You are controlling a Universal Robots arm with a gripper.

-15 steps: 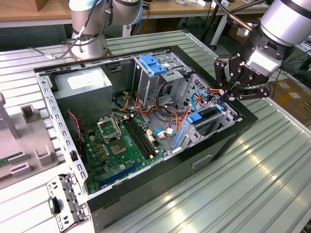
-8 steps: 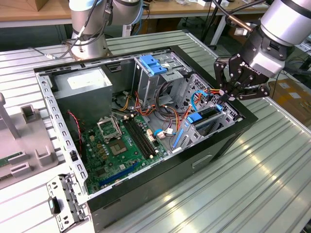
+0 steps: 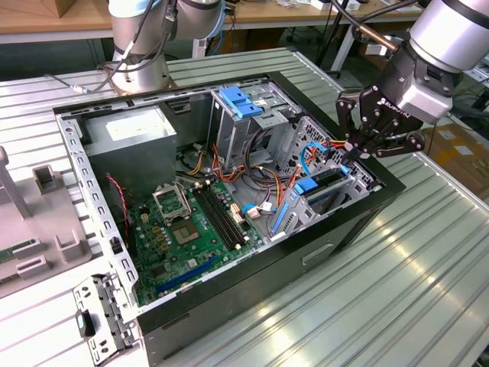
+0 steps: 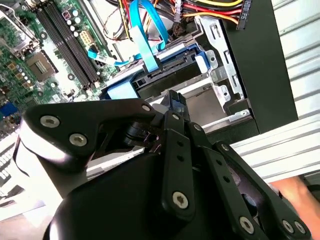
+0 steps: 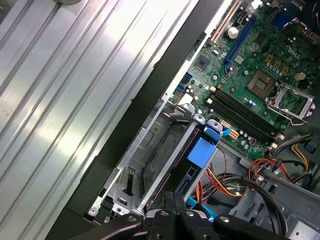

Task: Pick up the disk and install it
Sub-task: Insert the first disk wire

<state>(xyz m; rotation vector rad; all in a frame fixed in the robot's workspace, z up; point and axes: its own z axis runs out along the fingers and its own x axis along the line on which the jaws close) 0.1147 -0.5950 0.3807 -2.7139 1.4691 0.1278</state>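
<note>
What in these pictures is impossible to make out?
1. Disk: in the second wrist view, the gripper covers its near part.
2. Whether gripper touches disk: too small to tell in the exterior view, where cables crowd the spot.
3. Gripper's body: cut off by the edge in the first wrist view.

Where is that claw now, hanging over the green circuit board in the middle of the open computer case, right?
Not quite. In the exterior view the gripper hangs over the disk in its bay at the exterior view's right of the case, not over the green circuit board. The case is open.
</note>
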